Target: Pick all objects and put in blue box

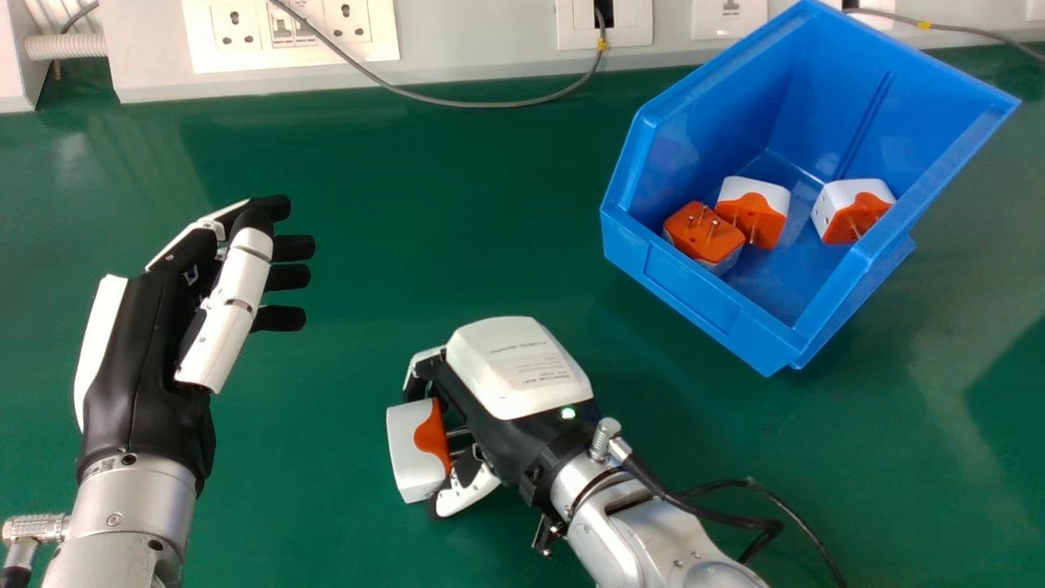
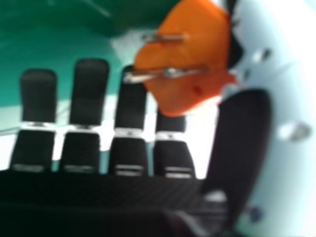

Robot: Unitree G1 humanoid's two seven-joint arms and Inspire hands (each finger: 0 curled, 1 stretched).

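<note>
My right hand (image 1: pixel 522 384) is low in the middle of the head view, with a white and orange plug adapter (image 1: pixel 416 451) pinched between its fingers and thumb. In the right hand view, the adapter's orange pin face (image 2: pixel 190 54) lies between the fingertips and thumb of my right hand (image 2: pixel 131 106). Three similar adapters lie inside the blue box (image 1: pixel 706 306): one pins up (image 1: pixel 704 233), one beside it (image 1: pixel 753 211), and one by the right wall (image 1: pixel 851 211). At the left, my left hand (image 1: pixel 135 367) is open and holds nothing.
Green tabletop (image 1: pixel 457 212) stretches between my left hand and the box. A grey cable (image 1: pixel 490 104) loops over its back edge, in front of the white socket panel (image 1: pixel 294 33). Black cables (image 1: pixel 694 506) trail from my right wrist.
</note>
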